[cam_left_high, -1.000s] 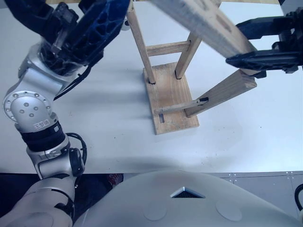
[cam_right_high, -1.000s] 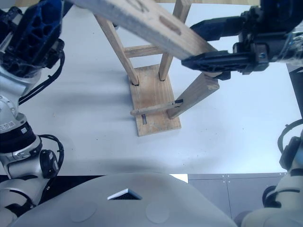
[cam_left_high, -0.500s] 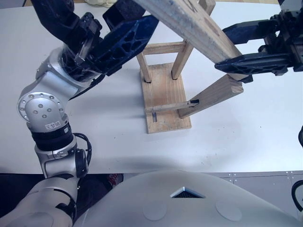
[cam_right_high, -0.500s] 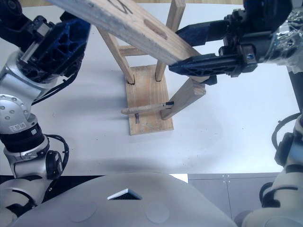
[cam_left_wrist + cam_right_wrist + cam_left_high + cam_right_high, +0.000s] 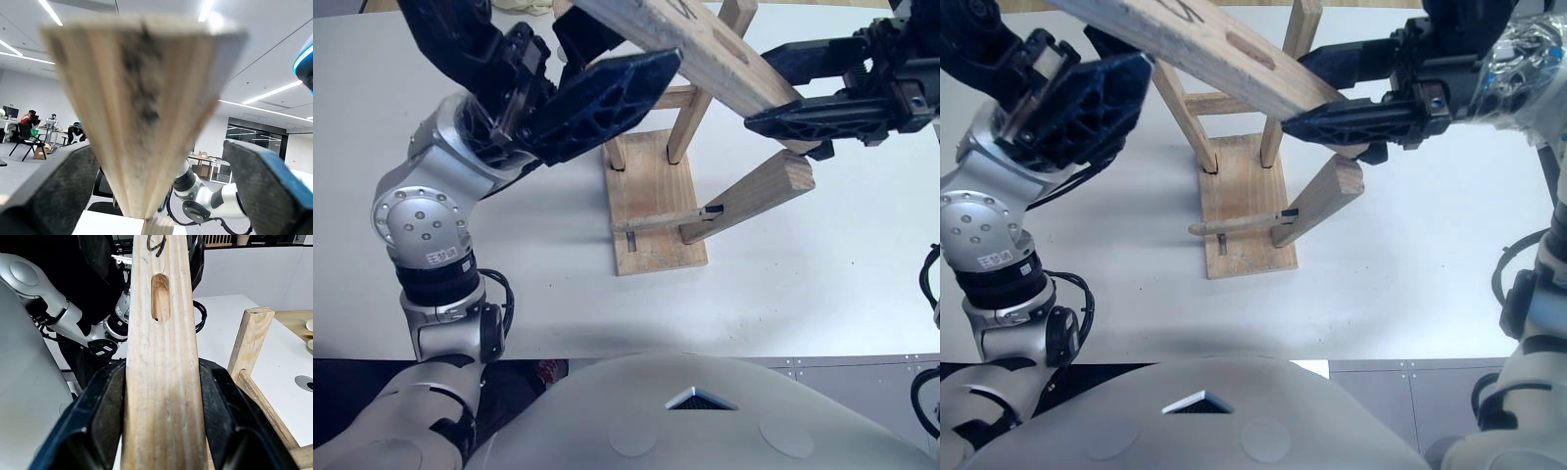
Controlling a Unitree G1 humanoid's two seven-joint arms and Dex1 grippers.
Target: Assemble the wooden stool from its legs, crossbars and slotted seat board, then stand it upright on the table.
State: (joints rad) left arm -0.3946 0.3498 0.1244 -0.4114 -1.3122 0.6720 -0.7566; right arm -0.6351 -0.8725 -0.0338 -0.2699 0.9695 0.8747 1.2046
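We are looking down at the white bench (image 5: 822,284), where the slotted seat board (image 5: 651,176) is lying flat. Two legs (image 5: 683,127) are standing upright in the slots at its far end, and a crossbar (image 5: 671,97) is joining them partway up. A third leg (image 5: 754,191) is leaning at a slant, its lower end resting on the board near the right edge and its upper end just below the right arm's lower finger. A thin crossbar (image 5: 661,221) is sticking out of it leftwards and lying across the board. Above all this, the right pincer (image 5: 762,90) is clenched on the fourth leg (image 5: 705,49), a long slotted piece slanting in the air over the upright pair. In the right wrist view its fingers (image 5: 105,421) are pressing against both sides of the wood. The left pincer (image 5: 159,152) is sitting around the other, higher end of the same leg. It is released: in its own wrist view the fingers (image 5: 58,191) are standing apart from the wood on either side.
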